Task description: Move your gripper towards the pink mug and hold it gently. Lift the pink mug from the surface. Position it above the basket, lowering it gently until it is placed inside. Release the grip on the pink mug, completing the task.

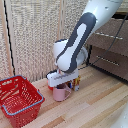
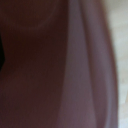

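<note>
The pink mug [image 1: 61, 94] stands upright on the wooden surface near the middle of the exterior view. My gripper [image 1: 64, 85] is right on top of it, its flat white block just above the rim and its fingers down at the mug. The fingers are mostly hidden, so I cannot tell whether they press on the mug. In the wrist view the blurred pink wall of the mug [image 2: 55, 70] fills nearly the whole picture. The red basket [image 1: 22, 113] with its blue rim stands on the surface at the exterior view's left, apart from the mug.
A woven screen [image 1: 35, 35] closes off the back. A wooden drawer unit [image 1: 107, 52] stands at the exterior view's right. A small dark and yellow thing [image 1: 76, 85] sits just beside the mug, too blurred to name.
</note>
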{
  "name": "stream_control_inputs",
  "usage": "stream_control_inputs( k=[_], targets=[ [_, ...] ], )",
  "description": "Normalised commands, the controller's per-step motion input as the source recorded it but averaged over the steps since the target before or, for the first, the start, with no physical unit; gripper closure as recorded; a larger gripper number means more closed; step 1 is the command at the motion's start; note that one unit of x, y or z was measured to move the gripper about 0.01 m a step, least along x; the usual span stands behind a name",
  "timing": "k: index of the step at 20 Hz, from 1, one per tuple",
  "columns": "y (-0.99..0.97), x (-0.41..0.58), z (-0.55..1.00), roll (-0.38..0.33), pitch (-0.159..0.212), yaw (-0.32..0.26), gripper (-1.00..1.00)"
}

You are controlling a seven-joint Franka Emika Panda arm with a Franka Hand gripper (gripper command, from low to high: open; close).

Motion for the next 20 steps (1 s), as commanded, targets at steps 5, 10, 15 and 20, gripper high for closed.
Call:
stream_control_inputs(
  k=[5, 10, 15, 20],
  targets=[
    [0.03, 0.059, -0.2, -0.04, -0.017, 0.064, 1.0],
    [0.08, 0.035, -0.04, -0.002, 0.018, -0.015, 1.0],
    [0.05, 0.035, 0.0, -0.01, 0.025, -0.019, 1.0],
    [0.13, 0.149, 0.33, -0.024, 0.022, 0.042, 1.0]
  ],
)
